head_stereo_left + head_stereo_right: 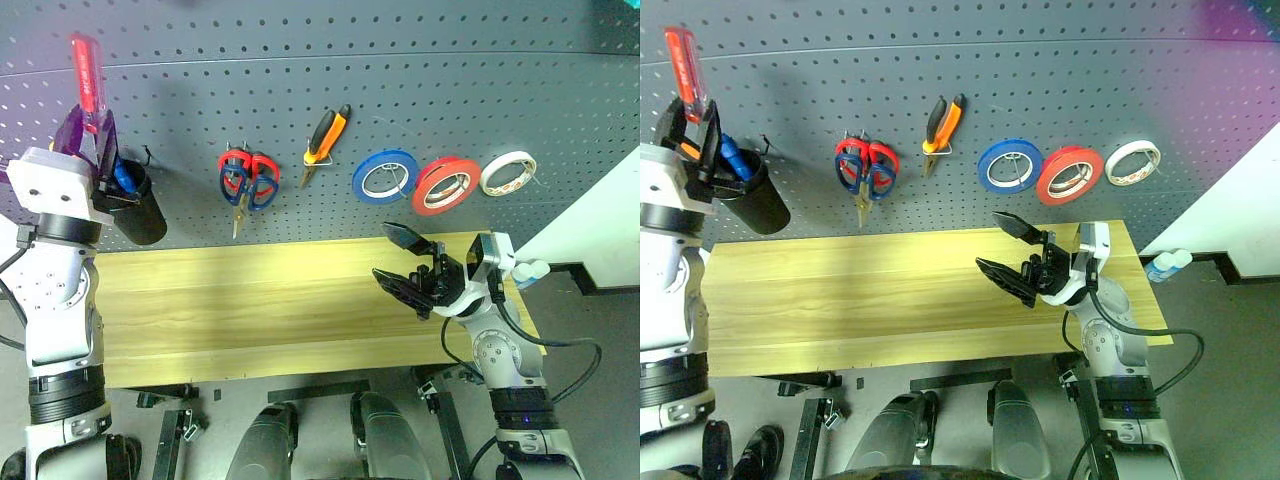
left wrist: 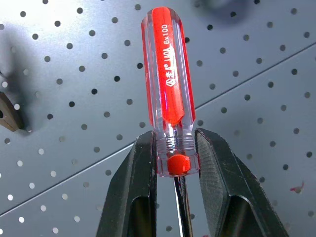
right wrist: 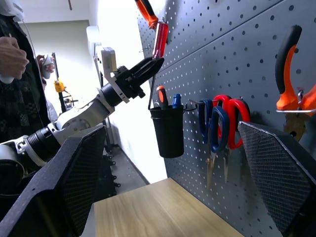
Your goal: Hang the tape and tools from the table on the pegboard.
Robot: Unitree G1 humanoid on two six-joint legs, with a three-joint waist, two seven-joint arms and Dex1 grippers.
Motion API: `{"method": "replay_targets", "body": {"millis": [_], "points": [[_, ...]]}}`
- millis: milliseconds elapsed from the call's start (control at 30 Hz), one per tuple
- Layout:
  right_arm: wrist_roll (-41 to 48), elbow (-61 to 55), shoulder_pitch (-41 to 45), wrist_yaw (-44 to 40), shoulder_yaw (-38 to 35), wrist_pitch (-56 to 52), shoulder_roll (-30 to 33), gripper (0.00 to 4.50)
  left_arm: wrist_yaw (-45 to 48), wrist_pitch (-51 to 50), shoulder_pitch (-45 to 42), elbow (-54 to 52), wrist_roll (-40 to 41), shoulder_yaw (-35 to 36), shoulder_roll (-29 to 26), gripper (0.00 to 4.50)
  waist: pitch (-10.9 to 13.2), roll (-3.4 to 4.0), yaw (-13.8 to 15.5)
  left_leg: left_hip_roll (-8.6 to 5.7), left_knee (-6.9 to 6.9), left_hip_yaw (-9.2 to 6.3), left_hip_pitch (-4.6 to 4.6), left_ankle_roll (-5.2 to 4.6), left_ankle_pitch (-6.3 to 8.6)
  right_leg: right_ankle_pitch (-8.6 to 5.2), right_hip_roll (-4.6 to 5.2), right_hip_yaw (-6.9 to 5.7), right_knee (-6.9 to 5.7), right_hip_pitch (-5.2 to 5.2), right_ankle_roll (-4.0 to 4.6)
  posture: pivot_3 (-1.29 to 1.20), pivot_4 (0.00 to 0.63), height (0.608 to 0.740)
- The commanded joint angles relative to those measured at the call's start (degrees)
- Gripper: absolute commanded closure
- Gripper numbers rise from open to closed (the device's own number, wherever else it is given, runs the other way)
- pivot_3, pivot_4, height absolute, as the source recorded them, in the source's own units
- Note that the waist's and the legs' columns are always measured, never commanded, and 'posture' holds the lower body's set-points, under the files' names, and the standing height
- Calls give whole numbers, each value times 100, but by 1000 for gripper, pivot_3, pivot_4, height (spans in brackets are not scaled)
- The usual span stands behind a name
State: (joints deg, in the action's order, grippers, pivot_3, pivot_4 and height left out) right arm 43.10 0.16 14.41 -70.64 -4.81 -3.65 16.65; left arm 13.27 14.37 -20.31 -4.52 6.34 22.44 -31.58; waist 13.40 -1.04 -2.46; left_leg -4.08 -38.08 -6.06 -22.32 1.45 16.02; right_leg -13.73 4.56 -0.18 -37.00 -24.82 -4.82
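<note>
Left end effector (image 2: 175, 163): shut tight on the screwdriver (image 2: 168, 74), both fingers pinching the lower end of the clear-red handle just above where the steel shaft starts.
Screwdriver position: held upright, handle uppermost, close in front of the pegboard (image 1: 400, 90) and above the black cup (image 1: 140, 205) hanging there.
Handling: looks light and stiff; the glossy plastic handle seems slippery, so it could pivot in the grip. I would keep the hold low on the handle as it is.
Black cup: already carries other screwdrivers, so the opening is crowded; the shaft needs to go in straight.
Right end effector (image 1: 405, 262): spread wide with nothing in it, hovering over the worktop (image 1: 250, 300).
Already on the pegboard: scissors (image 1: 247, 180), pliers (image 1: 325, 140), blue roll (image 1: 385, 175), red tape (image 1: 445, 185), pale roll (image 1: 508, 172).
</note>
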Motion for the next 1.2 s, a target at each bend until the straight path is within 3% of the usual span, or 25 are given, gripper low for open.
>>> {"method": "replay_targets", "body": {"millis": [33, 400, 700, 1100, 1200], "points": [[99, -231, 41, 2, -95, -1, -17, 0, -40, 136, -238, 36, 30, 129, -161, 3694, -1, -1, -1, 0, -2, -1, 1, 0, 0, 0, -1, 0, -7, -1, 0, -101, 149, 740], [49, -268, 15, 102, -133, -75, 92, 0, 76, 571, -554, 890, 145, -29, -16, 3694, -12, -2, -6, 0, -8, 0, 9, 8, -5, 3, -2, 2, -23, 0, 4, -105, 164, 740], [22, -355, -40, 178, -141, -159, 191, 0, 97, 680, -300, 1111, 391, -31, 203, 3694, -12, -2, -6, 0, -8, -1, 9, 7, -5, 3, -1, 2, -22, 0, 4, -105, 179, 740], [26, -392, -42, 260, -148, -248, 247, 0, 65, 519, 286, 668, 795, 43, 561, 35, -12, -2, 2, 1, -11, -2, 10, 6, -4, 3, 0, 3, -23, 4, 5, -92, 187, 740], [38, -391, -21, 277, -132, -272, 234, 0, 59, 472, 318, 561, 821, 41, 583, 13, -12, -2, 1, 1, -11, -2, 10, 5, -4, 3, -1, 3, -23, 3, 5, -90, 186, 740]]}}
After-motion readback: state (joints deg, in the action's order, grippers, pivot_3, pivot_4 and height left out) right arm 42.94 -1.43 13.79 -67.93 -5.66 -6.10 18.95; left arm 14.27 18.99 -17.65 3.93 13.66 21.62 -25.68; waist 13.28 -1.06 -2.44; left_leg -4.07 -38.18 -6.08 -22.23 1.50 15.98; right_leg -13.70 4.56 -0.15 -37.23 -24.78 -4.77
